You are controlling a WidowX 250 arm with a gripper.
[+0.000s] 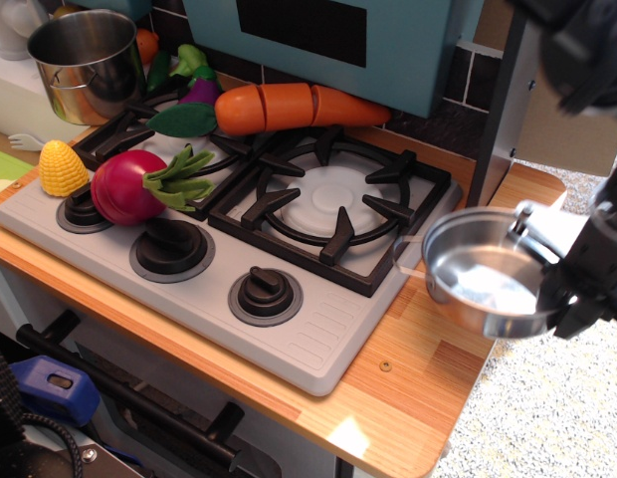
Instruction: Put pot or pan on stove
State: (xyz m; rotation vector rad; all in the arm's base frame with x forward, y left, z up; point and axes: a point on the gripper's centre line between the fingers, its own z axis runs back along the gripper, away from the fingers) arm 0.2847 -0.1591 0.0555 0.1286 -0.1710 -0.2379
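Observation:
The shallow shiny steel pan hangs tilted above the wooden counter, just right of the stove. My gripper is at the pan's right rim and shut on it, holding it off the surface. The pan's left wire handle reaches the stove's right edge. The stove's right burner grate is bare. The gripper's fingertips are partly hidden behind the pan's rim.
A toy carrot, an eggplant, a red radish and a corn cob lie on the stove's back and left. A taller steel pot stands at back left. Knobs line the front edge.

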